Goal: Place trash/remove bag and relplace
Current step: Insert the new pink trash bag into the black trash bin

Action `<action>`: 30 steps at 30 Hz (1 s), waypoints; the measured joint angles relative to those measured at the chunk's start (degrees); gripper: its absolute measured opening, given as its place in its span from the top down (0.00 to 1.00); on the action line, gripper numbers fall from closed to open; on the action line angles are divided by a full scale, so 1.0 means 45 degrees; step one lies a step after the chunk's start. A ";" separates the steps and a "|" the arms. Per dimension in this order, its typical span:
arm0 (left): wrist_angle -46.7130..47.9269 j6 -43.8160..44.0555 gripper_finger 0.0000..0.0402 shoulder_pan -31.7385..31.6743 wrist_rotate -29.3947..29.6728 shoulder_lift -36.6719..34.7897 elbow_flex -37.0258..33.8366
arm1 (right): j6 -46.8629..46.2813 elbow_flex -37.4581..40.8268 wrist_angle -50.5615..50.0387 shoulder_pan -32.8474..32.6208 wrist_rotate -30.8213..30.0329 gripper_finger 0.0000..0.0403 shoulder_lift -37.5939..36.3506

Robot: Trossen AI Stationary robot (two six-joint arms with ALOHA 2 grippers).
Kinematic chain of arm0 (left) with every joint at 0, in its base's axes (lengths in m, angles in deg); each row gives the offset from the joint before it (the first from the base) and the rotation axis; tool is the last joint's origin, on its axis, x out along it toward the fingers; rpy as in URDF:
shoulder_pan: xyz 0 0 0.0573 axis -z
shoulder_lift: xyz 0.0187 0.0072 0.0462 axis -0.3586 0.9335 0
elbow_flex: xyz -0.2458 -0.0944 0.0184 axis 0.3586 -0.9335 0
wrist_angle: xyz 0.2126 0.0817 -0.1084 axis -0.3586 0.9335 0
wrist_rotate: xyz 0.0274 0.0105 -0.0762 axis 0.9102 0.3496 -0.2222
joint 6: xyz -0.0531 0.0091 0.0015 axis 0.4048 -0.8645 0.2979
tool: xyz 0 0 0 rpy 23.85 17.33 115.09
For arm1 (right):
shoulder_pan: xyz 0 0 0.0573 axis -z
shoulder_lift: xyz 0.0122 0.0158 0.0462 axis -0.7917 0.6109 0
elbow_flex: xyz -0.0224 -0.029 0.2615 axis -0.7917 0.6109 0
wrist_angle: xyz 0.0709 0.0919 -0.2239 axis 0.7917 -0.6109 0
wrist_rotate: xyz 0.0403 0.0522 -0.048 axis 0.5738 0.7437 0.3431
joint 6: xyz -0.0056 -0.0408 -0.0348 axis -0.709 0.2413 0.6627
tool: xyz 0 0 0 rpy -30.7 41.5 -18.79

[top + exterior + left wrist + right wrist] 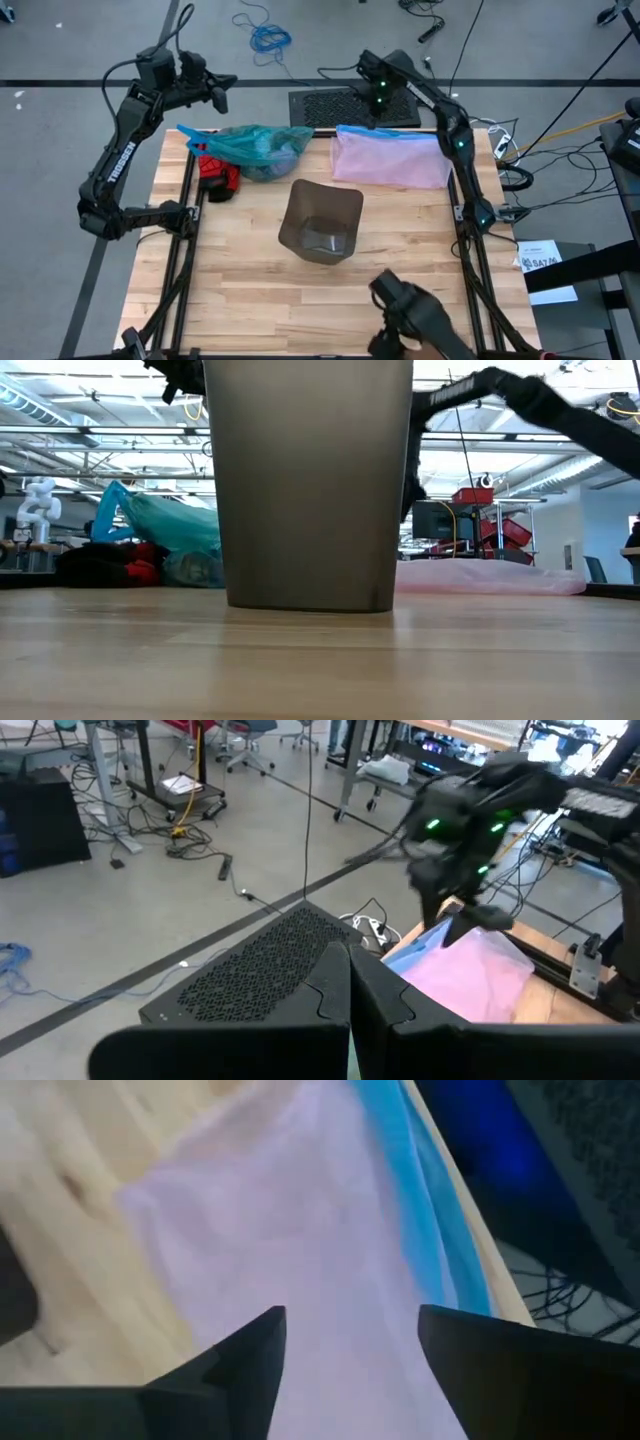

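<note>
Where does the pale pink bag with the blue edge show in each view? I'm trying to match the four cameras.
High view: pink bag lies flat at the table's far right.
Low view: low pink strip right of the bin.
Left wrist view: bottom right, below the right arm.
Right wrist view: fills the middle, behind the open right gripper.
Shared landmark: its blue edge, in all but the low view.

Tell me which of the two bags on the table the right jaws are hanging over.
The pale pink bag with the blue edge, lying flat at the table's far right. The right gripper is open above it; the teal-green bag lies bunched at far left.
</note>
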 joint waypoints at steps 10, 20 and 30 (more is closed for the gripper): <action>0.0195 -0.0015 1.00 -0.0005 0.0000 -0.0048 0.0000 | -0.0040 0.0000 -0.0036 0.0867 -0.1089 0.48 0.1997; 0.0411 -0.0034 1.00 -0.0008 0.0000 -0.0048 0.0000 | -0.0122 0.0000 -0.0041 0.1355 -0.2045 0.49 0.2922; 0.0502 -0.0036 1.00 -0.0005 -0.0005 -0.0051 0.0000 | -0.0089 0.0000 -0.0041 0.1267 -0.1942 0.66 0.3437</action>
